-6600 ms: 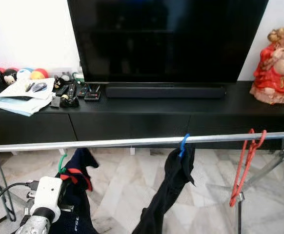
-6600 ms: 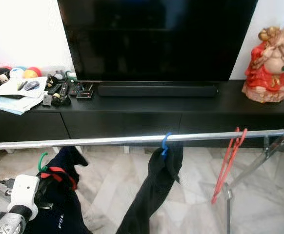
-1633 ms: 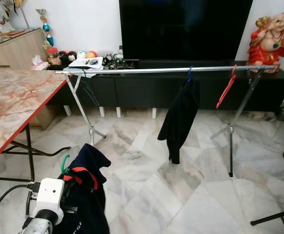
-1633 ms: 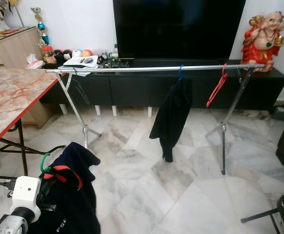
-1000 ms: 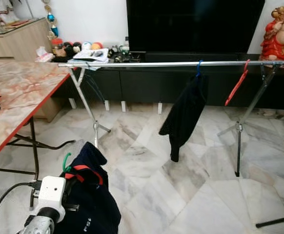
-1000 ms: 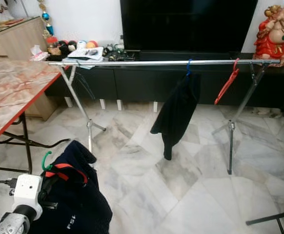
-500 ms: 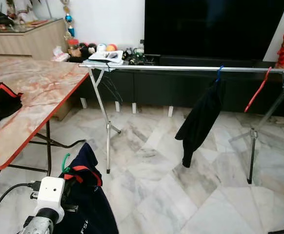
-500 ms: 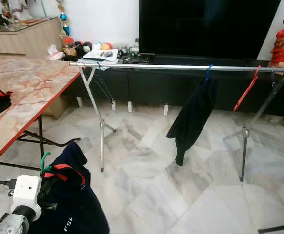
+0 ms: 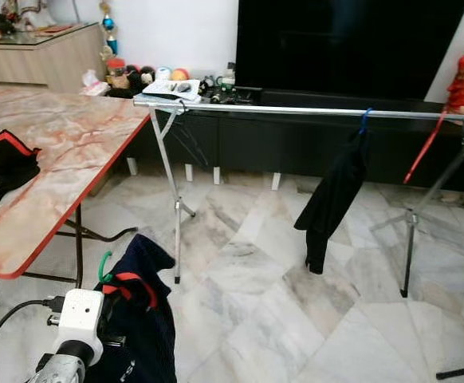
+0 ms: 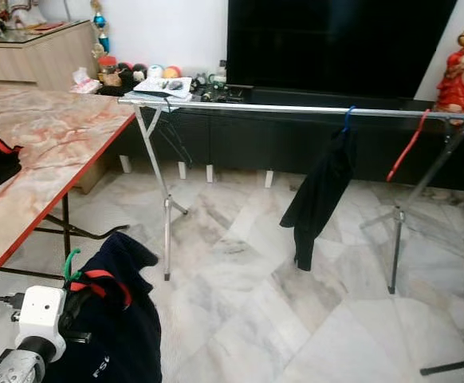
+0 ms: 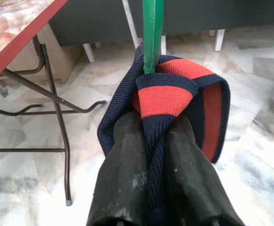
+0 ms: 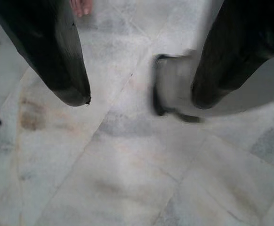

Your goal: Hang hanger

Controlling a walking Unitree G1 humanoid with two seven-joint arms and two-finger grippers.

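the left gripper [image 11: 151, 141] pinches the collar of a navy garment [image 9: 140, 319] on a green hanger [image 11: 152, 33], the hook rising just above its fingers; the rail [image 9: 312, 110] stands well apart. the right gripper [image 12: 137, 94] hangs spread wide over the floor [image 12: 127, 179].

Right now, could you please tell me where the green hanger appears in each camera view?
Left eye view: the green hanger is at lower left, its hook above the navy garment.
Right eye view: lower left again.
Left wrist view: it rises from the garment's collar, just beyond the left gripper clamping that collar.
Right wrist view: floor between the open right gripper.
Shared landmark: the red-edged table.
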